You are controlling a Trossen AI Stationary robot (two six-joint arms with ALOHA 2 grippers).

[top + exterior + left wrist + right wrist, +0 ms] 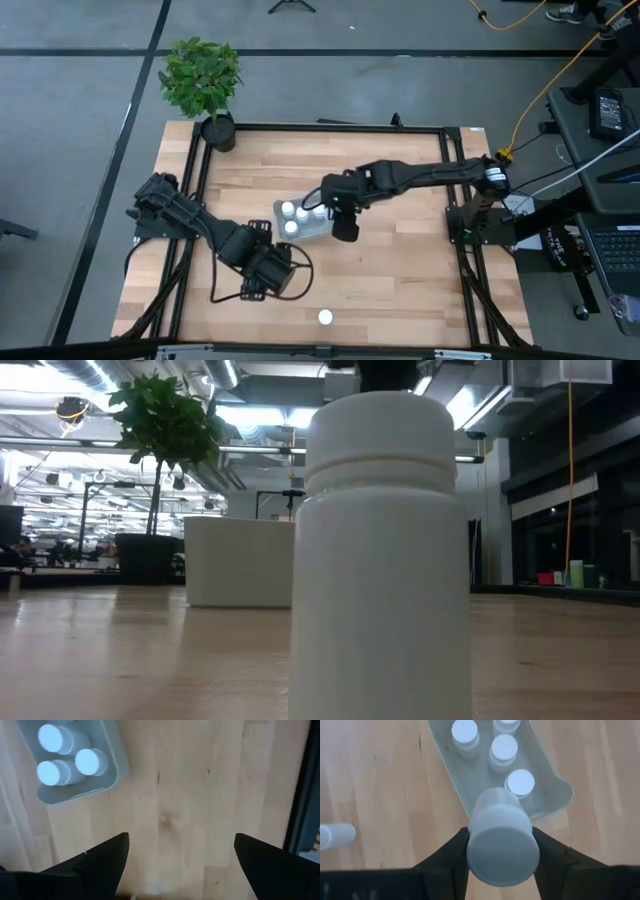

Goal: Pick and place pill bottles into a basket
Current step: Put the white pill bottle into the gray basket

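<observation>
1 white pill bottle (380, 560) stands upright on the wood table (400, 270), right against the low camera, blocking most of that view; smooth plastic cylinder, ridged cap seam, long axis vertical. In the high view it is the lone white dot (325, 317) near the table's near edge, well apart from everything else. Pale blue-grey basket (312, 234), shallow, rounded corners, sits at table centre holding 4 upright bottles (288, 210), caps up. Right gripper (502, 851) is over the basket's right end, fingers clamped on a 5th bottle (502, 842); its flat end faces the wrist camera, long axis along the gripper. Left gripper (180, 862) hovers over bare wood nearer than the basket, fingers spread apart, nothing between them. Potted plant (203, 80) at far left corner.
</observation>
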